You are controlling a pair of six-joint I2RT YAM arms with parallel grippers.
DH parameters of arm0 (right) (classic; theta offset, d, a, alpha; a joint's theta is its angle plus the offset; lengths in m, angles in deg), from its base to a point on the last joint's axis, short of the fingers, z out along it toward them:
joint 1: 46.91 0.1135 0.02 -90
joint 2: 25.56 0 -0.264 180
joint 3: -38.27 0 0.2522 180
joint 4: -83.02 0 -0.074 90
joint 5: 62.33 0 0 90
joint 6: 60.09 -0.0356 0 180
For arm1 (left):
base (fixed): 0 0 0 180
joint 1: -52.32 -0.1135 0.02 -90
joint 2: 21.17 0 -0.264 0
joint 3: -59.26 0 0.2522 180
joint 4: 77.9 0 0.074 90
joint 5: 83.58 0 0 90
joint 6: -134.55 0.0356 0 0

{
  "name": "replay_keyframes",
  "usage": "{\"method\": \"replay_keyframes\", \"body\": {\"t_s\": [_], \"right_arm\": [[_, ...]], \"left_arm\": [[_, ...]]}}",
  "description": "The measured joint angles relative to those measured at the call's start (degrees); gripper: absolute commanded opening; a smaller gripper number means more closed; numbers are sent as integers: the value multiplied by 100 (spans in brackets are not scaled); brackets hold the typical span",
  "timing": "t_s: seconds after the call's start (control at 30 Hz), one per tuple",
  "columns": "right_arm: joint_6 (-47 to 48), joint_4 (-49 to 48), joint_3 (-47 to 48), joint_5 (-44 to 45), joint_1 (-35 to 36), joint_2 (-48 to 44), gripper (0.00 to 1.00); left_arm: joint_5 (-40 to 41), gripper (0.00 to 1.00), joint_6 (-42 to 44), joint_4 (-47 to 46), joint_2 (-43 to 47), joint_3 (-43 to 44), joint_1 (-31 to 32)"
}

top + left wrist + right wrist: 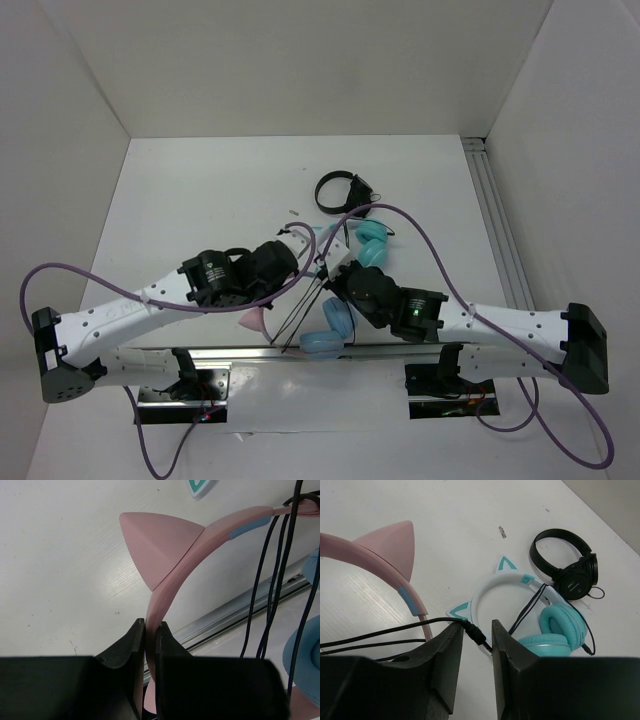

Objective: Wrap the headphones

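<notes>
The headphones have a pink cat-eared headband (pixel 165 550) and light blue ear cups (pixel 330 330), near the table's front edge. My left gripper (pixel 151 630) is shut on the headband just below one cat ear; in the top view it (pixel 270 292) is beside the pink ear (pixel 252 320). Several strands of thin black cable (pixel 272 580) run across the band. My right gripper (pixel 477 630) has the cable's plug (pixel 479 634) bridging the narrow gap between its jaws, touching both fingers. In the top view it (pixel 328 272) is above the cups.
Teal-cupped white-banded headphones (pixel 555 625) lie just beyond my right gripper, also in the top view (pixel 372 245). Small black headphones (pixel 340 190) lie farther back. A metal rail (pixel 240 612) runs along the near edge. White walls enclose the table.
</notes>
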Motion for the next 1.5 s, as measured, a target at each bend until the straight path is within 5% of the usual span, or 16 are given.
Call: {"method": "replay_keyframes", "body": {"t_s": [0.17,0.33,0.43,0.5,1.27,1.5], "right_arm": [[-9,-4,-2,199,-2,-39,47],[-33,-24,-15,376,-92,-48,70],[-70,-20,-15,435,-188,-48,71],[-105,-31,-15,490,-232,-50,100],[-525,387,402,975,-525,-15,100],[-629,474,444,-280,-1137,146,100]], "left_arm": [[133,0,2,166,-87,212,0],[212,0,63,433,-219,501,-7],[177,0,186,520,-319,632,-109],[153,0,205,535,-343,667,-184],[-584,0,682,195,-142,671,-887],[-608,0,817,413,50,671,-935]]}}
